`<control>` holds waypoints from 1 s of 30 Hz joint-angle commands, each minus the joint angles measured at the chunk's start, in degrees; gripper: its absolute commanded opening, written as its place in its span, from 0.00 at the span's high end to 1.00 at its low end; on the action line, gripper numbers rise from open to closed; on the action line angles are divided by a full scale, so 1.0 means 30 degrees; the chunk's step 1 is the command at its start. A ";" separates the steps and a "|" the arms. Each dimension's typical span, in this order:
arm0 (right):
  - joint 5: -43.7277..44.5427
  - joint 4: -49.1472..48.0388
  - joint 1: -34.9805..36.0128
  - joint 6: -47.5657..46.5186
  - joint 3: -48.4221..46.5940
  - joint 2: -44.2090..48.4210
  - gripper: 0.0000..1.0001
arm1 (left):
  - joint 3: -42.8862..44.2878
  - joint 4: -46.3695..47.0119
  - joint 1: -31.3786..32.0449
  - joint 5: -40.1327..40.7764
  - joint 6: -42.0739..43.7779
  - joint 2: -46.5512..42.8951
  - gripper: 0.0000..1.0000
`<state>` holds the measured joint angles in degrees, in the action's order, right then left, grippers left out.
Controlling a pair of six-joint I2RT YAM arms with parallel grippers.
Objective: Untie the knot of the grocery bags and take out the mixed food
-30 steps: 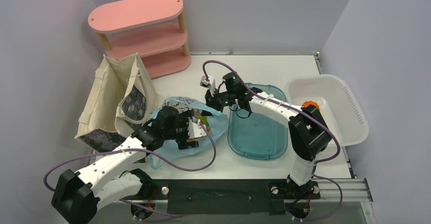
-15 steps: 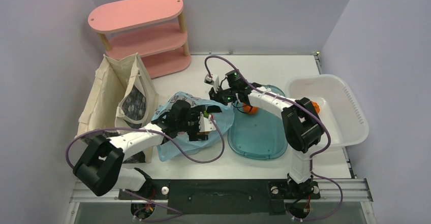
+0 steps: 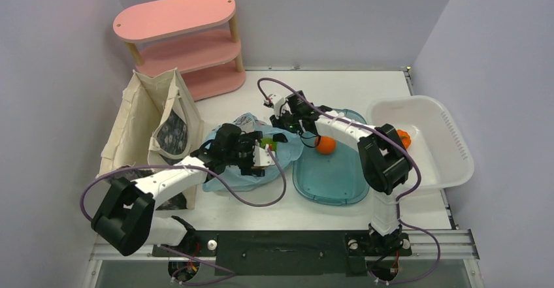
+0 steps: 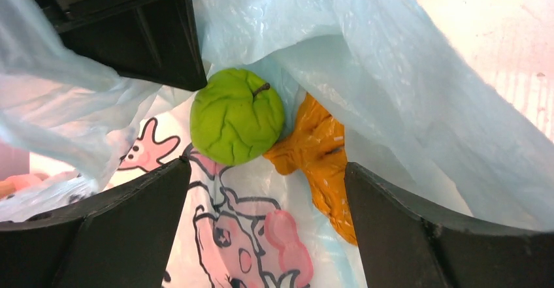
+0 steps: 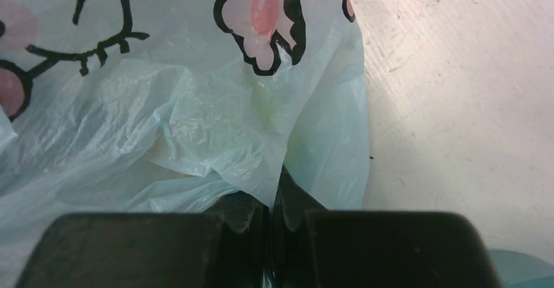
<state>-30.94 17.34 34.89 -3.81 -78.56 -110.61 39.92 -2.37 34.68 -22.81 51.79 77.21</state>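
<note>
The light blue grocery bag [image 3: 245,170] lies open at mid-table, and its printed film [image 4: 405,72] fills the left wrist view. My left gripper [image 3: 262,154] [image 4: 268,174] is open inside the bag's mouth. Just beyond its fingertips [image 4: 140,209] lies a round green fruit [image 4: 236,125] [image 3: 269,145], touching a crumpled orange wrapper [image 4: 320,154]. My right gripper [image 3: 283,118] [image 5: 271,200] is shut on a fold of the bag's rim [image 5: 215,138] at the far side. A round orange fruit [image 3: 325,144] sits outside the bag in the teal tub [image 3: 330,180].
A white basket [image 3: 451,138] at the right holds an orange item [image 3: 403,138]. A beige canvas tote [image 3: 147,125] stands left of the bag, with a pink shelf unit [image 3: 183,40] behind it. The right gripper's black body [image 4: 124,27] hangs over the fruit.
The orange fruit has come out of the bag into the teal tub. My left gripper has pushed further into the bag's mouth. The right gripper has drawn the rim back and right.
</note>
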 commanded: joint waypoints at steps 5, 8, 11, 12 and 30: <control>0.1244 0.2046 0.1897 -0.0773 -0.2063 -0.1275 1.00 | -0.0728 -0.1378 -0.0569 -0.0573 0.0518 -0.1858 0.14; -0.0783 0.2141 0.2291 -0.0702 -0.2071 -0.1407 1.00 | -0.0909 -0.1804 -0.0643 -0.0599 0.0691 -0.2445 0.14; -0.1882 0.2364 0.2547 -0.0712 -0.2102 -0.1574 1.00 | -0.1158 -0.2202 -0.0721 -0.0600 0.1190 -0.2824 0.15; -0.2367 0.2415 0.2584 -0.0719 -0.2107 -0.1586 1.00 | -0.1276 -0.2404 -0.0815 -0.0564 0.1508 -0.2854 0.15; -0.3137 0.2680 0.1983 -0.0900 -0.2434 -0.1743 1.00 | -0.0124 -0.2620 -0.1935 -0.0840 0.1911 -0.0261 0.09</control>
<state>-38.09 25.45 40.82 -5.41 -83.42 -115.42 36.16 -10.55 29.12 -22.92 57.23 74.08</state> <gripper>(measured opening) 0.004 0.903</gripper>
